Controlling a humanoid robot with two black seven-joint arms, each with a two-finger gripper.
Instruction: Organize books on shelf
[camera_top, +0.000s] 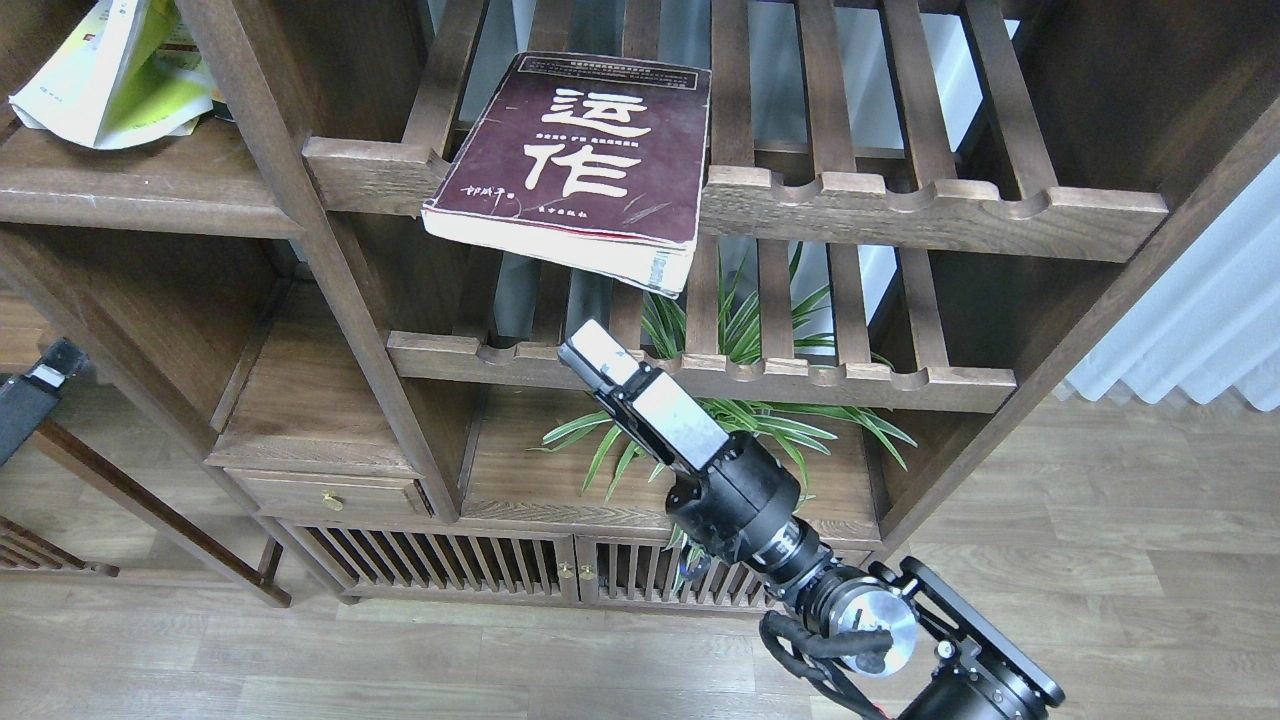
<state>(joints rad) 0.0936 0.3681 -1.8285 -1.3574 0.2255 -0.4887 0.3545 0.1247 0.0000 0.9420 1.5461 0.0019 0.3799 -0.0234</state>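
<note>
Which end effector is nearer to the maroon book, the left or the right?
The right end effector is nearer: it is just below the maroon book. The left end effector is far off, at the left edge.

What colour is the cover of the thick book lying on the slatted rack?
The thick book has a maroon cover with big white Chinese characters, seen in the head view.

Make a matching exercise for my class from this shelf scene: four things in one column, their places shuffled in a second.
Things:
1. maroon book
2. yellow-green book
3. potted plant
4. right claw

Places:
A. solid shelf, top left
B. in front of the lower slatted rack's rail
C. overhanging the upper slatted rack's front rail
D. cabinet top beneath the slatted racks

Pairs: 1-C, 2-A, 3-D, 4-B
</note>
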